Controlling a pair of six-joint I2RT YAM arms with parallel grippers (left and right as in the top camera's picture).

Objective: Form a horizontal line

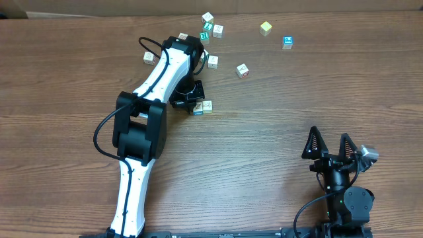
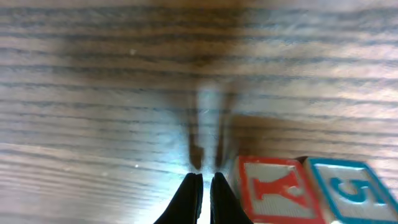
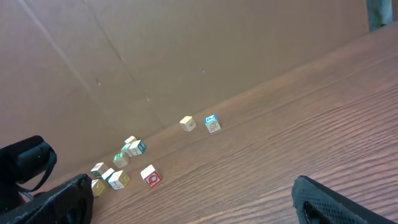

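Beside the red-lettered cube (image 2: 272,191), left hand (image 2: 206,178) (pinched).

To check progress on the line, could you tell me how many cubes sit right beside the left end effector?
2: a red-lettered cube beside the left end effector, and a blue-marked cube on its far side. The arm may hide others.

A cube pair (image 1: 203,106) sits just beside the left gripper (image 2: 203,186) at 4 o'clock. Loose cubes (image 1: 242,71) scatter from 12 to 2 o'clock; the table (image 1: 297,99) lies bare toward 3 o'clock.
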